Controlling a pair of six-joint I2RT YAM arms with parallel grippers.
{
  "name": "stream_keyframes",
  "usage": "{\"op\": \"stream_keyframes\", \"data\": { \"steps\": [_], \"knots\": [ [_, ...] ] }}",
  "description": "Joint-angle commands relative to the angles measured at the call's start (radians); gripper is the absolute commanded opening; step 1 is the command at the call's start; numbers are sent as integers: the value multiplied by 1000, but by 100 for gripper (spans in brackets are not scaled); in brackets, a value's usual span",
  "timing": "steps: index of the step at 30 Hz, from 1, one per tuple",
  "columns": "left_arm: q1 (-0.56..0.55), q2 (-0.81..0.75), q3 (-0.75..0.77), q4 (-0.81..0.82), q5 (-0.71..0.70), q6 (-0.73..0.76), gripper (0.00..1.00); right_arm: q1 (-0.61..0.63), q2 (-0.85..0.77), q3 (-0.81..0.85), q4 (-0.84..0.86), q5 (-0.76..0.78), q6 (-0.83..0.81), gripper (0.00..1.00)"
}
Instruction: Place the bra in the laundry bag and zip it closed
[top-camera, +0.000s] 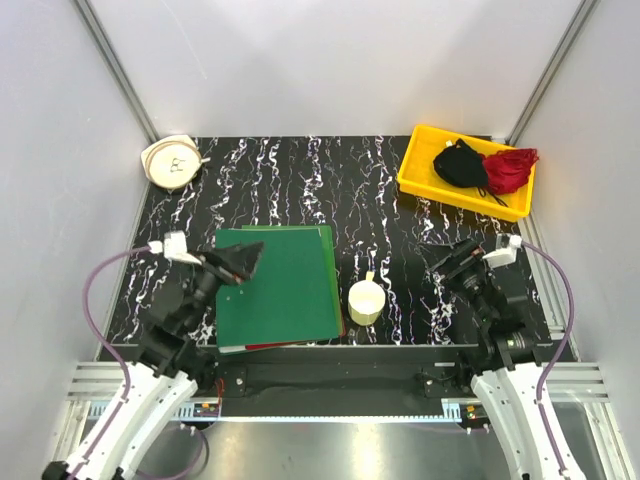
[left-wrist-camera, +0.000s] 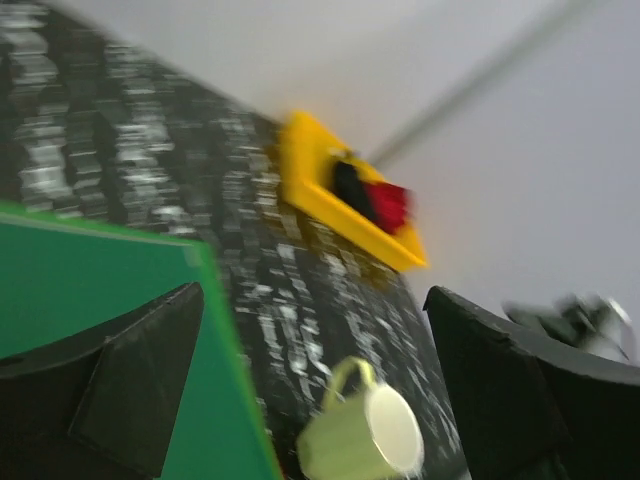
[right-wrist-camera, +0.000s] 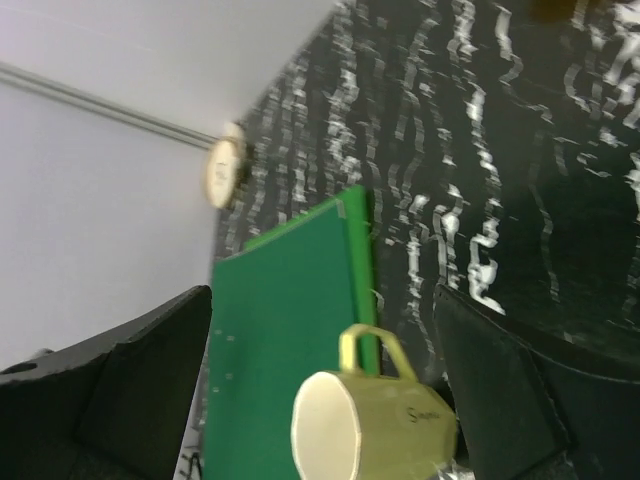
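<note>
— Left pincer (top-camera: 240, 262) and right pincer (top-camera: 448, 263) gape wide, holding nothing. Where's the bra (top-camera: 459, 165)?
— In the yellow tray (top-camera: 413, 172), beside the red laundry bag; embroidery hoop sits far left. Soft and light, probably; pinch a cup edge.

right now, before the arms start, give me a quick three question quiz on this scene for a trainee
1. Fill in: the cream cup stands just right of the ___ folder.
2. True or false: the laundry bag lies at the far left, well apart from the bra at the far right.
3. The bra lies: A in the yellow tray; B on the folder; C in the cream cup.

Key: 1 green; 2 false; 3 A.
</note>
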Motion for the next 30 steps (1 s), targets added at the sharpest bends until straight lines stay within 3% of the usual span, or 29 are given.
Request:
{"op": "stream_keyframes", "data": {
  "steps": [1, 5, 7, 9, 13, 17, 25, 30],
  "knots": [
    [8, 226, 272, -409, -480, -80, 99, -4, 163, 98, -122, 67, -114, 100],
    [16, 448, 420, -472, -510, -2, 99, -6, 266, 157, -158, 47, -205, 100],
    [55, 507, 471, -397, -472, 132, 99, -6, 320, 183, -159, 36, -219, 100],
    [106, 615, 515, -303, -387, 162, 99, -6, 367, 197, -159, 16, -220, 100],
    [360, 853, 754, -338, -245, 120, 99, -6, 452, 242, -159, -39, -240, 100],
    [465, 1216, 964, -346, -253, 130, 99, -6, 507, 263, -146, -82, -260, 100],
    [589, 1762, 1363, -342, -305, 106, 96, -4, 512, 284, -107, -108, -281, 100],
    [707, 1918, 1453, -332, -241, 3, 88, -6, 475, 290, -109, -94, -326, 100]
  ]
}}
